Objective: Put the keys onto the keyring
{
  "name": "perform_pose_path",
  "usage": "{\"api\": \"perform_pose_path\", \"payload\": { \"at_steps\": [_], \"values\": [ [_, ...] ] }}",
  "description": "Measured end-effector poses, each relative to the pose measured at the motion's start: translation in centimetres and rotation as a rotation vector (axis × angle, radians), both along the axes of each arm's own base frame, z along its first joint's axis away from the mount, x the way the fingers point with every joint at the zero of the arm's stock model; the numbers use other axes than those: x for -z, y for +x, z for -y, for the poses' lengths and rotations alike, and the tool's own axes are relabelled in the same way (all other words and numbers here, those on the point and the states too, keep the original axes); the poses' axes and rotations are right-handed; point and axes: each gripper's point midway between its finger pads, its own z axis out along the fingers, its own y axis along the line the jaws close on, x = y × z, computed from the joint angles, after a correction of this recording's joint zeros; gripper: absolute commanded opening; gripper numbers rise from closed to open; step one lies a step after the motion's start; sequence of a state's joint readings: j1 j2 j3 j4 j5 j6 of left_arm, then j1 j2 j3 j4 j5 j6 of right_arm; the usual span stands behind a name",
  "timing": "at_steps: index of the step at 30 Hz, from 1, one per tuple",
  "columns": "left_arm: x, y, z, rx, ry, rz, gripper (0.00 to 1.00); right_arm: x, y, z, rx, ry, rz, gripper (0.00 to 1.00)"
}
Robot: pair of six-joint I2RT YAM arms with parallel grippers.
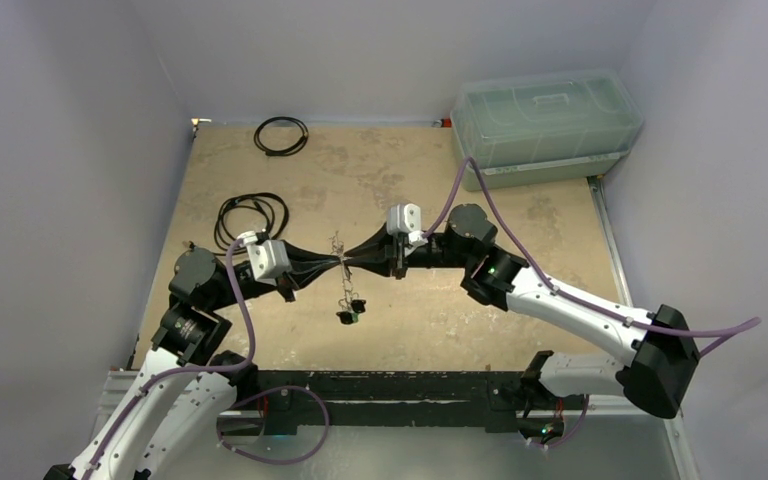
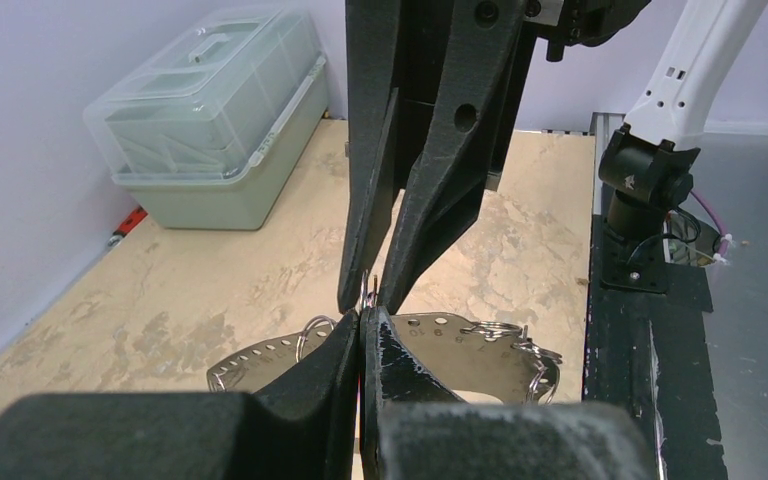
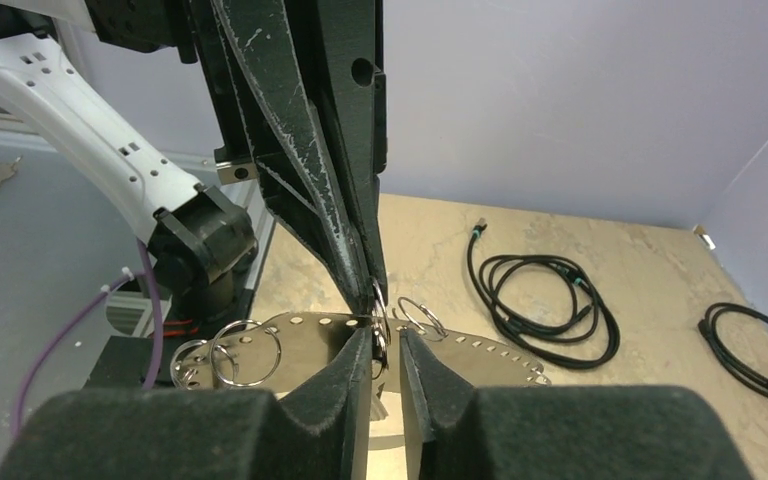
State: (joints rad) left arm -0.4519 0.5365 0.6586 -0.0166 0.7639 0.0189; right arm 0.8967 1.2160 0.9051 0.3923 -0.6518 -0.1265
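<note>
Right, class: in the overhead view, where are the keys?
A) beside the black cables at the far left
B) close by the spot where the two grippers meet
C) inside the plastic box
B: the keys show just under the point where the left gripper, shut on the keyring, meets the right gripper.
</note>
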Motion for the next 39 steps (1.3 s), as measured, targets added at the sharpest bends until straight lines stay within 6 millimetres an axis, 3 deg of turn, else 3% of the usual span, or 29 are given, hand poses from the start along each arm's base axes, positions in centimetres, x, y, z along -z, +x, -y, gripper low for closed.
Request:
{"api": "perform_pose_path", "payload": {
  "at_steps": [4, 10, 14, 17, 22, 27, 30, 39],
  "values": [
    [0.0, 0.0, 0.0, -0.001, 0.001, -0.001, 0.0, 0.0, -0.3, -0.2, -0.027, 0.004, -0.008, 0.0],
    [-0.1, 0.1, 0.0, -0.005, -0.003, 0.005, 0.0, -0.1, -0.6, -0.4, -0.052, 0.005, -0.013, 0.0],
    [0.0, 0.5, -0.2, -0.024, 0.001, 0.01, 0.38, 0.1, -0.5, -0.3, -0.042, -0.006, -0.015, 0.0],
    [0.3, 1.2, -0.4, -0.061, 0.015, 0.002, 0.47, 0.6, 0.1, -0.2, -0.01, -0.065, -0.012, 0.0],
    [0.1, 2.2, -0.2, -0.077, 0.054, -0.034, 0.43, 0.5, 1.4, 0.5, 0.06, -0.146, 0.029, 0.0],
    [-2.2, 2.4, 0.6, -0.03, 0.086, -0.03, 0.37, 0.1, 1.7, 2.0, 0.111, -0.214, 0.077, 0.0],
    [-2.5, 2.0, 1.4, 0.027, 0.122, -0.035, 0.34, 0.0, 1.8, 2.7, 0.131, -0.244, 0.094, 0.0],
    [-0.8, 1.1, 2.7, 0.127, 0.208, -0.074, 0.29, 0.2, 1.4, 4.0, 0.145, -0.278, 0.107, 0.0]
  ]
}}
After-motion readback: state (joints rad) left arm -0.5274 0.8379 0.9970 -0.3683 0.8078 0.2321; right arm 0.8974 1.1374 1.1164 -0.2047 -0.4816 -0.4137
